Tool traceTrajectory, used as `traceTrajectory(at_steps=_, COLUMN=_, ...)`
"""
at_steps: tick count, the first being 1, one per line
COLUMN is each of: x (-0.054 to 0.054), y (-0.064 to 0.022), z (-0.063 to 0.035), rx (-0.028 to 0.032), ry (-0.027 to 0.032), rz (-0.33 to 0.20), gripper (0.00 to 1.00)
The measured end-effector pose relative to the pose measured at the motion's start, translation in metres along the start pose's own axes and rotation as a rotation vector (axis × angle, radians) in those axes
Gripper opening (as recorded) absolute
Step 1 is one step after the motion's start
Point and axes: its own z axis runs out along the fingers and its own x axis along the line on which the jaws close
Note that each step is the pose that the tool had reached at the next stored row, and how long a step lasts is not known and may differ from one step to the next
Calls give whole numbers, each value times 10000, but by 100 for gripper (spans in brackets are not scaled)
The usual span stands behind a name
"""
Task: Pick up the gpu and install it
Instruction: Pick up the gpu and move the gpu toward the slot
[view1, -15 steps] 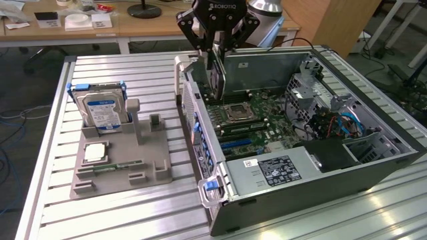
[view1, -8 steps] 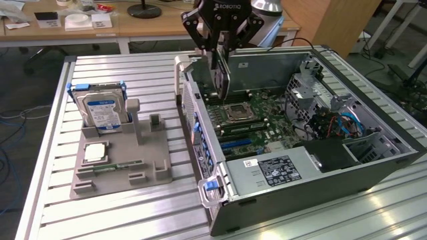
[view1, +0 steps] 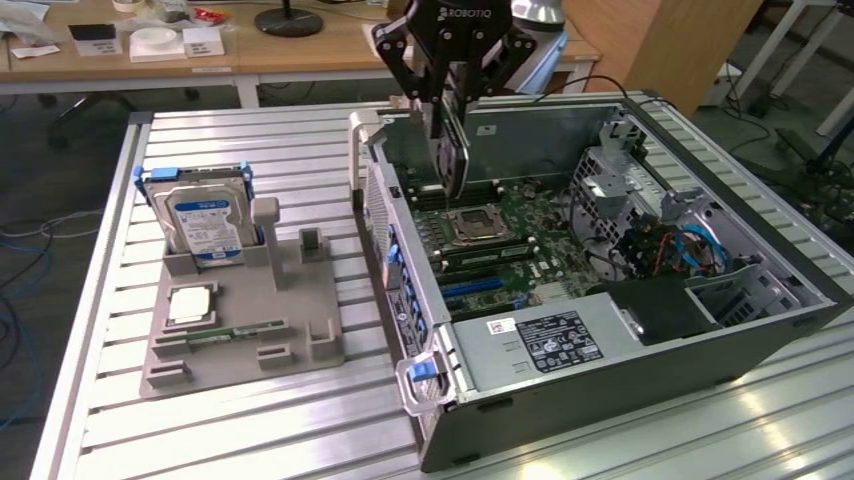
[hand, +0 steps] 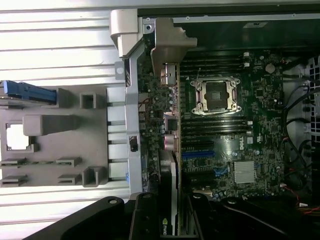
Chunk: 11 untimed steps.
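Claw: the black two-fingered claw (view1: 451, 100) (hand: 170, 222) is narrowed onto the top edge of a card, one finger on each flat face.
Held item: the thin, flat, dark grey-black gpu (view1: 457, 160) (hand: 168, 197) hangs upright and edge-on from the claw.
Gpu position: inside the open grey metal computer case (view1: 601, 390), over the green motherboard (view1: 534, 245). It is near the case wall on the exterior view's left and just beside the square silver processor socket (view1: 477, 226).
Contact with board: I cannot tell whether the card's lower edge touches a slot.
Desk: the slatted aluminium desk (view1: 267, 150) carries the case and a grey plastic holder (view1: 240, 365), side by side.
Holder contents: a silver hard drive with a blue-white label (view1: 200, 220) stands upright at the far end. A narrow green memory stick (view1: 220, 335) stands on its long edge nearer the front.
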Motion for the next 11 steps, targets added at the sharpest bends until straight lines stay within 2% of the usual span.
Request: traceTrajectory(at_steps=11, x=-78, y=6, z=2, rx=0, ry=0, rz=1, gripper=27)
